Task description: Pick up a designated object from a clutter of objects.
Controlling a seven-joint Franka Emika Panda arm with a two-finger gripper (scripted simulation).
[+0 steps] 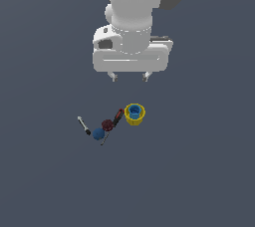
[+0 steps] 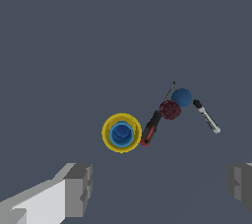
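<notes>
Jaws of the gripper (image 1: pixel 129 76) stand wide and empty above the rod (image 1: pixel 83 125), seemingly light, stiff and slippery, best pinched mid-shaft across its width.

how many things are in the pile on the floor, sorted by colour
yellow with blue inside: 2, one cup in another
dark red: 1, the round piece
blue: 1, the ball
red and black: 1, the slim tool
silver-grey with a black end: 1, the thin rod
total: 6
The open gripper hangs above them, holding nothing.
</notes>
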